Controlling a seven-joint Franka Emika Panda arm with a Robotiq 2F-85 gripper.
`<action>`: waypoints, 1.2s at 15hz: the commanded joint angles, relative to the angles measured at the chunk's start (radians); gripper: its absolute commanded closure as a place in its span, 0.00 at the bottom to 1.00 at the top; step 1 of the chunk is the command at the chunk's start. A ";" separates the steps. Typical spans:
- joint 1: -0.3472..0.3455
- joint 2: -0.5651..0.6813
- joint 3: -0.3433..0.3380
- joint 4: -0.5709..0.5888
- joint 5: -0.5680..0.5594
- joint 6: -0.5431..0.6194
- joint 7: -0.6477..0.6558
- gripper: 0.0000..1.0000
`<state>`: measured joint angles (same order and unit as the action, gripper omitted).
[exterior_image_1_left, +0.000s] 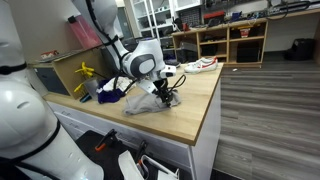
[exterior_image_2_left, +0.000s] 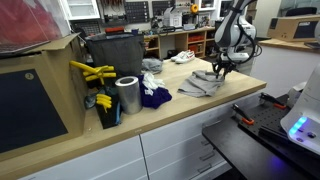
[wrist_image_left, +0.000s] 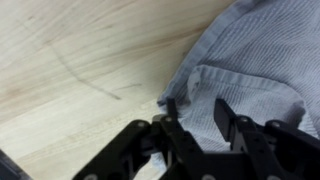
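Observation:
A crumpled grey cloth (exterior_image_1_left: 145, 104) (exterior_image_2_left: 203, 85) lies on the wooden countertop (exterior_image_1_left: 190, 115), near its front edge. In both exterior views my gripper (exterior_image_1_left: 165, 95) (exterior_image_2_left: 220, 68) points down onto the cloth's edge. In the wrist view the gripper (wrist_image_left: 196, 106) straddles a raised fold of the grey cloth (wrist_image_left: 250, 60). One black finger (wrist_image_left: 170, 106) sits at the hem and the other is over the fabric. The jaws stand partly apart with cloth between them and are not pinched onto it.
A dark blue cloth (exterior_image_2_left: 153, 96), a metal can (exterior_image_2_left: 128, 95), yellow tools (exterior_image_2_left: 92, 72) and a dark bin (exterior_image_2_left: 115, 52) stand along the counter beside the grey cloth. White shoes (exterior_image_2_left: 183, 57) lie at the counter's far end. Bare wood (wrist_image_left: 80, 60) borders the cloth.

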<state>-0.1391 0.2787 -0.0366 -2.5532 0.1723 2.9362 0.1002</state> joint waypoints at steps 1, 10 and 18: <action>-0.048 0.007 0.057 -0.004 0.105 -0.002 -0.028 0.87; -0.125 -0.064 0.136 0.018 0.280 -0.014 -0.019 0.99; -0.165 -0.136 0.314 0.051 0.664 -0.055 -0.076 0.99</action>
<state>-0.2949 0.1787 0.2106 -2.5030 0.7093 2.9205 0.0624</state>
